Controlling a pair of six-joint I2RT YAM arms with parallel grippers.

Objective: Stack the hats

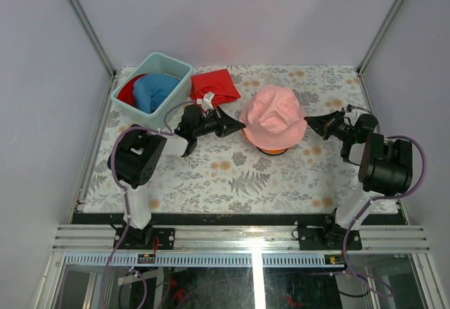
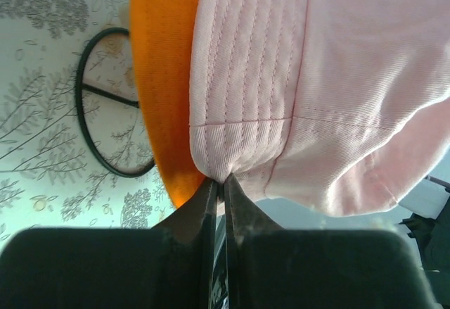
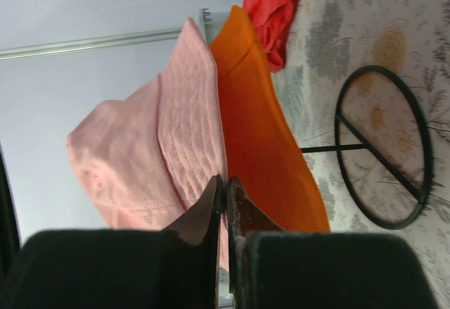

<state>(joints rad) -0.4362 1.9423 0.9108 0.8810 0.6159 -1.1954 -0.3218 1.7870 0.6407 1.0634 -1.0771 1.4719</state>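
The pink hat [image 1: 274, 115] sits over the orange hat [image 1: 271, 150] on the table's middle. My left gripper [image 1: 235, 127] is shut on the pink hat's left brim [image 2: 239, 154], beside the orange hat [image 2: 165, 77]. My right gripper [image 1: 313, 122] is shut on the pink hat's right brim [image 3: 190, 161], with the orange hat [image 3: 260, 147] just below it. The blue hat [image 1: 153, 91] and the red hat [image 1: 129, 91] lie in the teal basket [image 1: 158, 57] at the back left.
A flat red cloth [image 1: 214, 87] lies beside the basket and shows in the right wrist view [image 3: 271, 6]. The black wire stand's ring base [image 2: 105, 105] sits under the hats and also shows in the right wrist view [image 3: 383, 147].
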